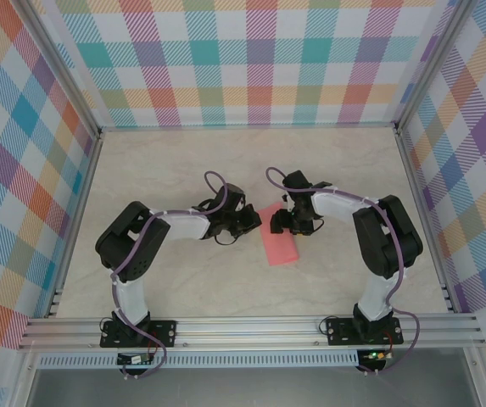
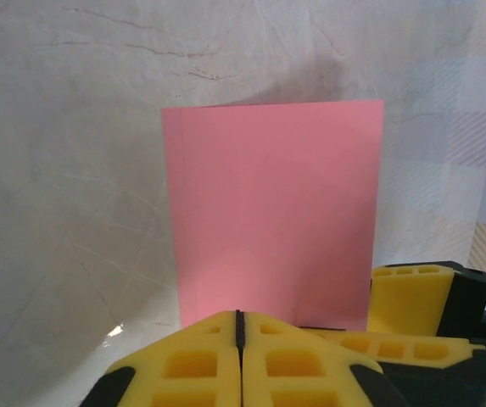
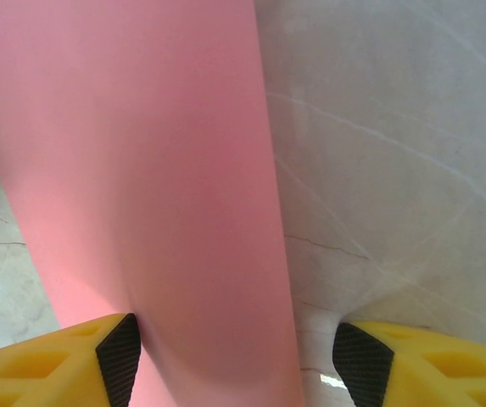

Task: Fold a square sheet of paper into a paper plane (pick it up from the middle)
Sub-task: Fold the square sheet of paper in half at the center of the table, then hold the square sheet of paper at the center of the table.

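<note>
Right now my left gripper [image 2: 239,326] is closed, its two yellow fingers pressed flat together with only a thin seam between them. The tips meet at the near edge of the thin, plain salmon-pink sheet of paper [image 2: 272,212]; whether that edge is nipped between them, I cannot tell. The sheet lies flat on the pale marbled tabletop [image 1: 183,161], between my two arms and a little toward my right side. From above it looks longer than wide and sits at a slant. My left wrist camera shows a faint lengthwise line near its left edge.

My right gripper [image 3: 234,356] stands with its jaws apart, one black-tipped yellow finger over the sheet and the other just off its edge, gripping nothing. The pink surface runs away from it between those fingers. One of the right gripper's yellow fingers [image 2: 408,292] shows just beside the sheet's near right corner in the left wrist view.
</note>
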Action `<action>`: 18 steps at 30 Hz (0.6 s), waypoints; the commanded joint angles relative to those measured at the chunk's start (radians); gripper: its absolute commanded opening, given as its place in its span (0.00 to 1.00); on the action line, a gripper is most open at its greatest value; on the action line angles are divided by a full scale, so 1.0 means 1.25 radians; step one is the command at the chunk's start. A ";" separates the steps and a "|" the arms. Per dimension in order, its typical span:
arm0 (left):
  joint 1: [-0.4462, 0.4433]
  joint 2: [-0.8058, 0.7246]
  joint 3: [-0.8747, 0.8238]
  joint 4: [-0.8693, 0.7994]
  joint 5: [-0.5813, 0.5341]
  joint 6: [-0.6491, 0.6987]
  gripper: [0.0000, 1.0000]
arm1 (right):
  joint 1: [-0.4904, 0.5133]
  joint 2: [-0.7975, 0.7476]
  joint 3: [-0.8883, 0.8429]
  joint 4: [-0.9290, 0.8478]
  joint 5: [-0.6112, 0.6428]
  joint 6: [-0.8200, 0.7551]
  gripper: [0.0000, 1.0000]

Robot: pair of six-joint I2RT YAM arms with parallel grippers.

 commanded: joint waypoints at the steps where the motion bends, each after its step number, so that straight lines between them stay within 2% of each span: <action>1: -0.004 0.026 0.030 0.015 0.029 0.003 0.00 | 0.008 0.123 -0.070 0.075 0.040 -0.009 0.70; 8: -0.004 0.048 0.042 0.021 0.047 0.008 0.00 | 0.013 0.134 -0.070 0.081 0.048 -0.001 0.71; 18: -0.004 0.094 0.072 -0.038 0.050 0.026 0.00 | 0.014 0.104 -0.080 0.093 -0.008 -0.001 0.69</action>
